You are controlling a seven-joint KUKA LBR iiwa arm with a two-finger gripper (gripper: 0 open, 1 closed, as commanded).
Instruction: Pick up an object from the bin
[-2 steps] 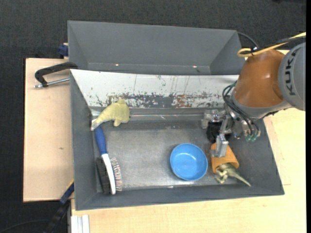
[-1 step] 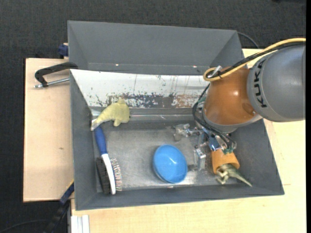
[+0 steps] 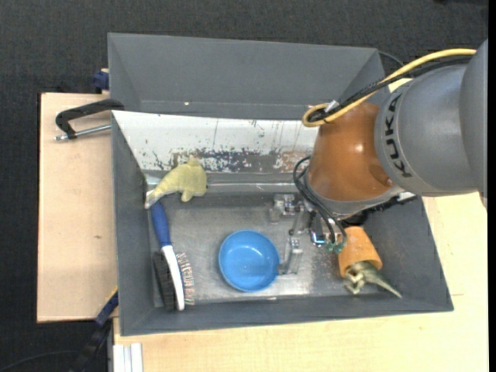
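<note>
Camera view: the grey bin [image 3: 128,239] holds four things, one of each. A round, glossy blue bowl [image 3: 246,262] sits open side up at 6 o'clock on the floor. The gripper [image 3: 293,256] stands at the bowl's 3 o'clock rim; whether it is wide or narrow cannot be told. An orange toy carrot [image 3: 358,250] lies at 4 o'clock, a blue-handled brush [image 3: 165,256] at 8 and a pale yellow plush animal [image 3: 183,181] at 10.

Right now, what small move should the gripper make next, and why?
Probably a slight shift toward the blue bowl, then down: the gripper hangs just beside the bowl's rim, not over it, and the orange carrot toy lies farther off.
</note>
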